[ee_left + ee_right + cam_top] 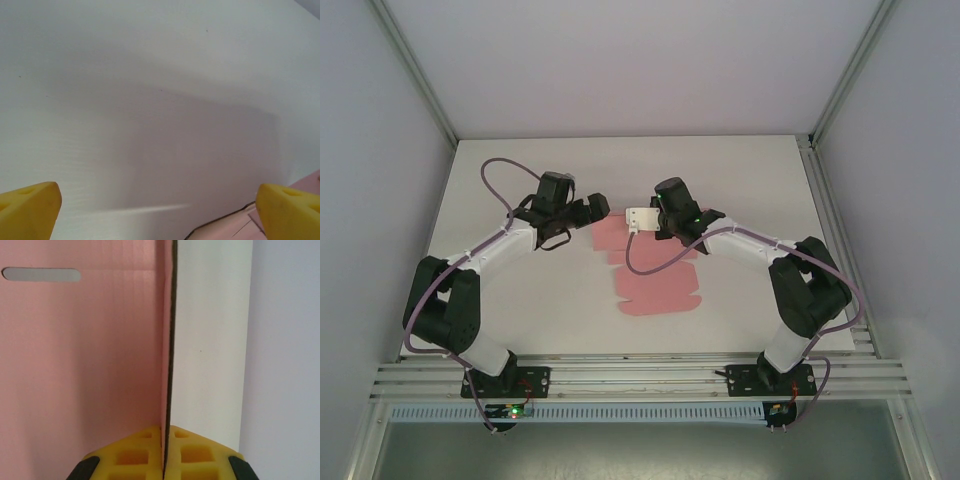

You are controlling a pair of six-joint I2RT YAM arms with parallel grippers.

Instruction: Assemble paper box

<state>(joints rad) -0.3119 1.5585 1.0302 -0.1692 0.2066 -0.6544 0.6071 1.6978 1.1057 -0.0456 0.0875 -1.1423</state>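
The paper box is a flat pale-pink die-cut sheet with flaps, mid-table, its far end held up off the table. My right gripper is at the sheet's far end and shut on it. In the right wrist view its yellow fingertips pinch an edge of the paper box seen edge-on, with a narrow slot in the card at top left. My left gripper hovers just left of the sheet's far end, open. In the left wrist view it has nothing between its fingers, and a corner of the pink card shows at the lower right.
The white table is walled by pale panels at the back and sides. An aluminium rail runs along the near edge by the arm bases. Purple cables loop over both arms.
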